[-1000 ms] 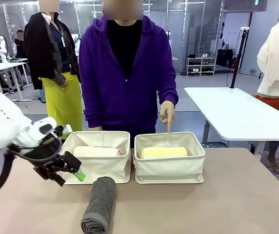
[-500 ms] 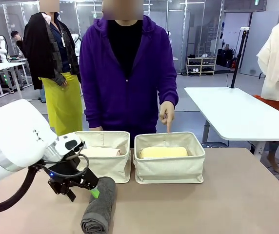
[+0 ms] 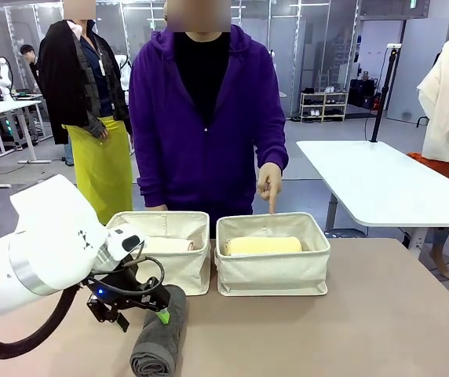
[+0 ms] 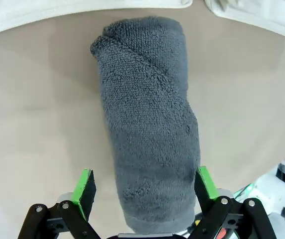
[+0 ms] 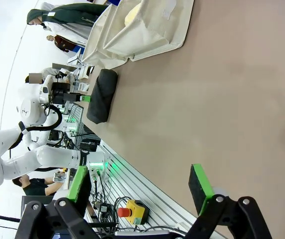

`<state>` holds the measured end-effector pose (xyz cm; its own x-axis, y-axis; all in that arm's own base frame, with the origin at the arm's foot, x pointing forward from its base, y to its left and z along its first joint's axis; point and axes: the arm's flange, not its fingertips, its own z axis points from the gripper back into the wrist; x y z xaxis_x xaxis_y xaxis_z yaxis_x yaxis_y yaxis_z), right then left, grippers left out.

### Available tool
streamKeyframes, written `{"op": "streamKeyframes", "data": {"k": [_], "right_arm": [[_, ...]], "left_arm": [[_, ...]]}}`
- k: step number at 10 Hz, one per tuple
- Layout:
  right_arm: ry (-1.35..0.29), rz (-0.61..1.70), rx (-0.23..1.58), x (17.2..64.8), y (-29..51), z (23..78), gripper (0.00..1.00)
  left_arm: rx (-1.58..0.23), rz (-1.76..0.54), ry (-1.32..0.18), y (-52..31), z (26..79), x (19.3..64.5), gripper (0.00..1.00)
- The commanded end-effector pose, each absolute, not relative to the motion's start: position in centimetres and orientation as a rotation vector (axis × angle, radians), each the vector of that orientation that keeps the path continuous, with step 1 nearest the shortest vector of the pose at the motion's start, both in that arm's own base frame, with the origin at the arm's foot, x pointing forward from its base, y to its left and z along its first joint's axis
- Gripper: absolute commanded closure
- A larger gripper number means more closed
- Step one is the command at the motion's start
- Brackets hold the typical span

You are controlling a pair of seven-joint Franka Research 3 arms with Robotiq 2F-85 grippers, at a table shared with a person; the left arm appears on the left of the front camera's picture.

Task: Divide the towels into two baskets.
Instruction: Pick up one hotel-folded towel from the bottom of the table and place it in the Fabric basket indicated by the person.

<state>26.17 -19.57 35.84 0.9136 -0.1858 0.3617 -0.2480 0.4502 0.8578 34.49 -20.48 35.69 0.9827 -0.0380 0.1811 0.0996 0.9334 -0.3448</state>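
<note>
Your left gripper [image 4: 143, 189], wide open and holding nothing, straddles the dark grey towel [image 4: 147, 124]: soft, light terry, so pinch its middle firmly.

Bare surface [image 4: 33, 124] flanks the dark grey towel [image 4: 150, 134] between the left gripper [image 4: 145, 186] pads (spread wide); baskets [image 4: 82, 10] block beyond.

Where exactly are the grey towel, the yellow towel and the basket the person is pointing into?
grey towel [image 4: 150, 134]: left wrist view, middle of the roll.
yellow towel [image 3: 262, 246]: front view, middle of its top side.
right basket [image 3: 271, 273]: front view, its near fabric wall.
</note>
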Motion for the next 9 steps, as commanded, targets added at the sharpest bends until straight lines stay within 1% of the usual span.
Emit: {"op": "streamKeyframes", "data": {"k": [1, 4, 6, 9], "right_arm": [[-0.441, 0.025, 1.12, 26.0, -19.5, 36.3, 0.0], [-0.441, 0.025, 1.12, 26.0, -19.5, 36.3, 0.0], [-0.441, 0.025, 1.12, 26.0, -19.5, 36.3, 0.0], [-0.441, 0.025, 1.12, 26.0, -19.5, 36.3, 0.0]], "left_arm": [[-0.364, -0.029, -0.209, -20.1, 34.1, 33.3, 0.0], [-0.456, -0.055, -0.165, -21.0, 32.9, 34.1, 0.0], [-0.449, -0.054, -0.17, -20.8, 32.3, 34.2, 0.0], [-0.503, -0.097, -0.159, -20.9, 30.9, 34.0, 0.0]]}}
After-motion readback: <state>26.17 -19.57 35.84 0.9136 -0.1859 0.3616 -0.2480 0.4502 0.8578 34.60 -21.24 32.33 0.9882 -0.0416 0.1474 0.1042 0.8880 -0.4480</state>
